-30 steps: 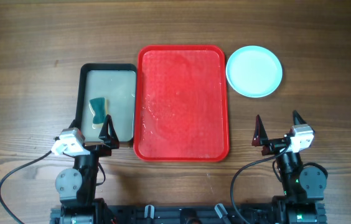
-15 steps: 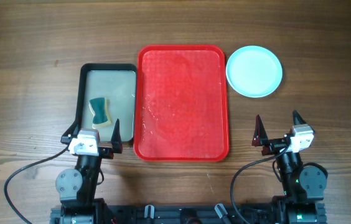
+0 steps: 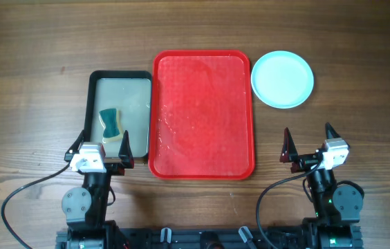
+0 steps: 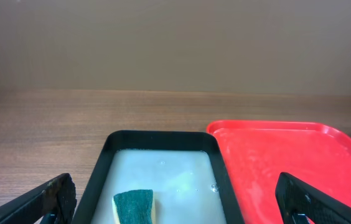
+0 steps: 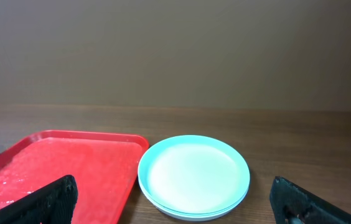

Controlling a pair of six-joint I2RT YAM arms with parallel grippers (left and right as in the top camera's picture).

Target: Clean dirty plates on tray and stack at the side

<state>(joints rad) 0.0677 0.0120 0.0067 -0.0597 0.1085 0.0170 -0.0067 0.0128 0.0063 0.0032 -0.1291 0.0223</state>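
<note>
The plates [image 3: 282,79] are piled on the desk [image 3: 29,69], just beside the far right corner of the red tray [image 3: 202,114]. Water drops are seen on the tray. A green sponge [image 3: 110,123] is lying in the black tray [image 3: 119,79], which is filled with cloudy water. The fingers of the left hand [image 3: 102,144] and the right hand [image 3: 308,133] are spread wide apart, and nothing is held in these 2 hands.

plates [image 3: 282,79] just right of tray [image 3: 204,111]; sponge [image 3: 111,123] in smaller tray [image 3: 120,73] on its left
</note>
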